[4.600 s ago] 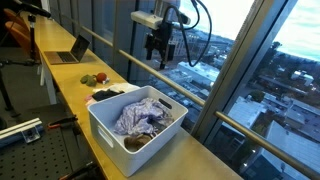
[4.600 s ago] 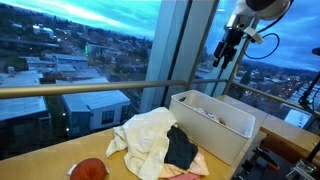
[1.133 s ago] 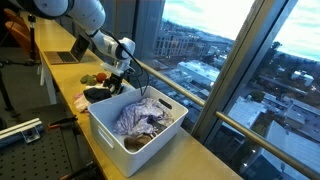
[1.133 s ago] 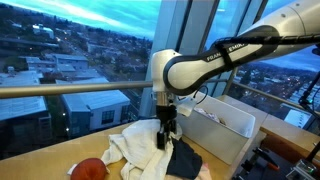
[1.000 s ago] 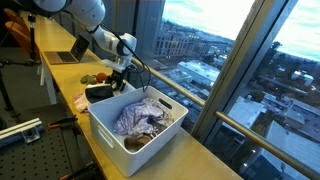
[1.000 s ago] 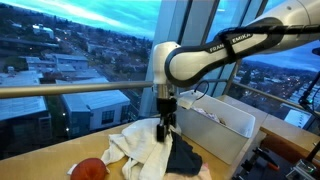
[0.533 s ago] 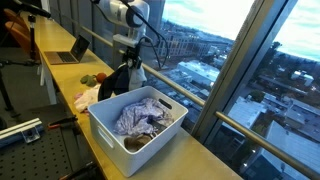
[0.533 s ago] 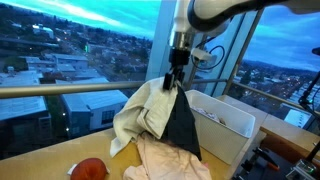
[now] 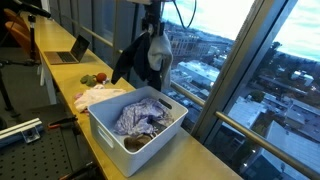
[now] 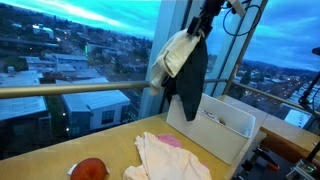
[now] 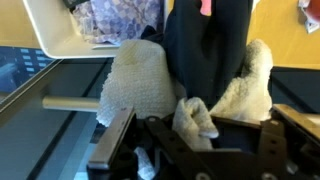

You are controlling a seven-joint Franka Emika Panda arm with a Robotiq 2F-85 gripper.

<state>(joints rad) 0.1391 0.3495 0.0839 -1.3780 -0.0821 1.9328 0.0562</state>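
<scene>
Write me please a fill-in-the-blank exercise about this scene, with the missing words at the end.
The gripper is ___ on a dark garment and a cream cloth.
Both hang ___ the table, not touching it.
A pale cloth lies on the table ___ the white bin, not inside it.
The round object near the table's edge is ___ in colour.
Missing words: shut; above; beside; red.

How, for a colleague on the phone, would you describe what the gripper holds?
Find the white bin on the counter by the windows. Higher up, a bundle hangs from the gripper: black and cream cloth, airborne, unlike the pale clothes lying flat.
</scene>
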